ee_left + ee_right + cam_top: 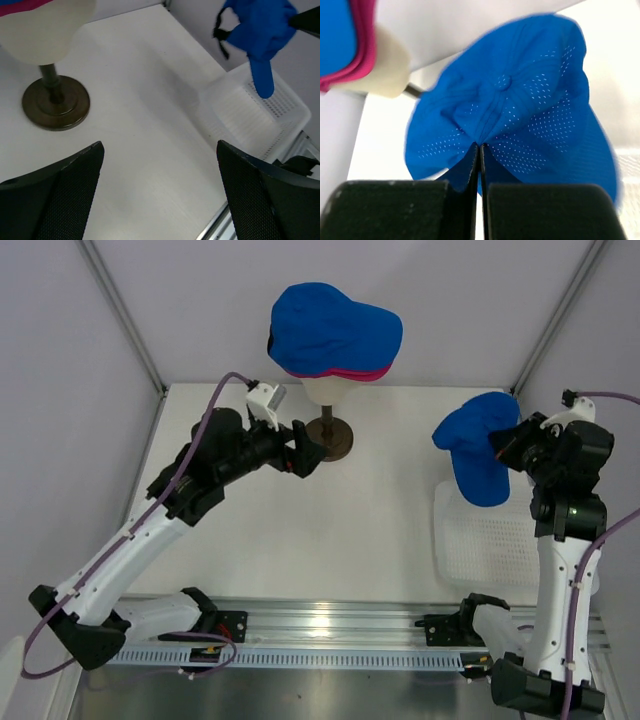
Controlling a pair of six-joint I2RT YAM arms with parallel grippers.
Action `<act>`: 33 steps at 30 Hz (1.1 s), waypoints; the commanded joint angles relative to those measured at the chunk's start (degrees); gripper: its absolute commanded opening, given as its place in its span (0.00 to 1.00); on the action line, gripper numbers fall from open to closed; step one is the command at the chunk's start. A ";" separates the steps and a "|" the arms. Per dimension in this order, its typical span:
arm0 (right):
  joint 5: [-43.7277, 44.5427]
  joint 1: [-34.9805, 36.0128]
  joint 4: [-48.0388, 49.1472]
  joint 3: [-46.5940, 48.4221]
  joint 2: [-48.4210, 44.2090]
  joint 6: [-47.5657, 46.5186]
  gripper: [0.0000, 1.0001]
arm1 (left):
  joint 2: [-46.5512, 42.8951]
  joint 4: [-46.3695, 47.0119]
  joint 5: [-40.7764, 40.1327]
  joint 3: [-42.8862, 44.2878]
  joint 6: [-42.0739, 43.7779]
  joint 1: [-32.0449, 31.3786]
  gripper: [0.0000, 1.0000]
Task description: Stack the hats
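A royal blue hat (335, 328) sits on top of a magenta-pink hat (365, 374), both on the cream mannequin head (325, 390). My right gripper (508, 440) is shut on another royal blue hat (478, 452) and holds it in the air above the white mesh basket (480, 540). In the right wrist view the fingertips (479, 148) pinch the crown fabric of this hat (520, 110). It also shows in the left wrist view (260, 30), brim hanging down. My left gripper (303, 448) is open and empty, just left of the stand's dark base (335, 437).
The mannequin's stand (56, 100) is at the back centre of the white table. The basket (280, 107) lies at the right side. A metal rail (330, 625) runs along the near edge, and grey walls close in the sides.
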 commanded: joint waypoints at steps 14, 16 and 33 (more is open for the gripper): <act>-21.69 9.70 7.77 -3.82 6.33 -12.44 0.00 | 13.72 28.04 -3.01 -8.20 -32.42 -3.95 0.91; -23.80 9.79 8.38 -5.58 4.75 -12.36 0.00 | 15.91 31.11 -1.79 -9.72 -36.64 -4.03 0.87; -21.44 10.93 10.49 -10.77 0.70 -10.24 0.00 | 25.51 38.15 7.36 -15.96 -48.35 -6.76 0.75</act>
